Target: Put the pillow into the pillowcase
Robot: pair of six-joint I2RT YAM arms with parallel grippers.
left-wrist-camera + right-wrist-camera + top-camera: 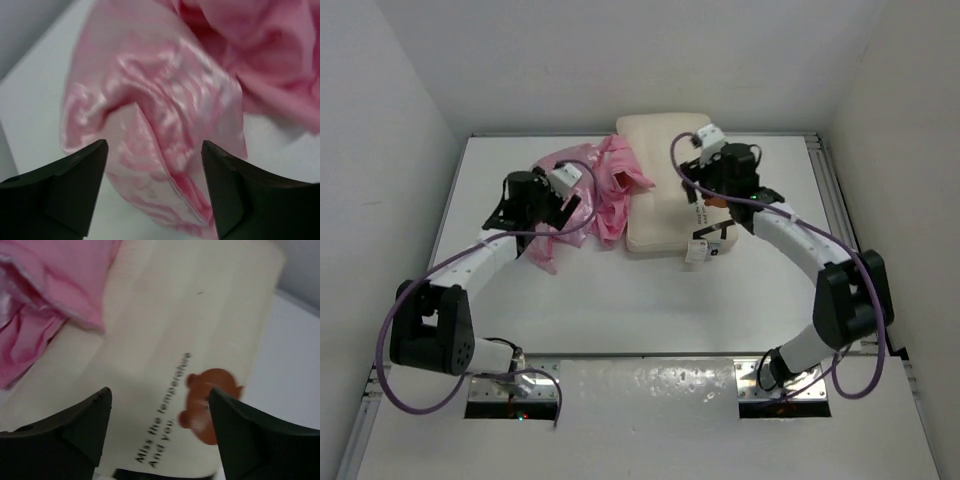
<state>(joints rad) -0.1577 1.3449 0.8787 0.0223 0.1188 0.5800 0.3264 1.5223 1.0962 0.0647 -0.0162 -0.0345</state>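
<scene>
While both arms are reaching out over the white table (620, 300), the pillow (658, 205) is lying flat at the upper middle of the overhead frame. The pillowcase (603, 190) is sitting crumpled just to its left, touching it and lapping a little over its left edge. The left gripper (155, 192) is hovering over the pink heap with its fingers (75, 185) spread wide. In its wrist view a shiny fold of the satin is lying between the two dark fingers, and I cannot tell whether either one is touching the cloth. The right gripper (160, 432) is hanging over the pillow's right side, its fingers likewise spread and pinching nothing. Between them, at the lower right of its wrist view, a brown bear print (210, 405) is showing beside a line of black lettering (162, 407). Pink fabric is filling the upper left corner of that view, resting on the cream surface. A white tag (698, 250) is sticking out at the pillow's near right corner in the overhead frame.
</scene>
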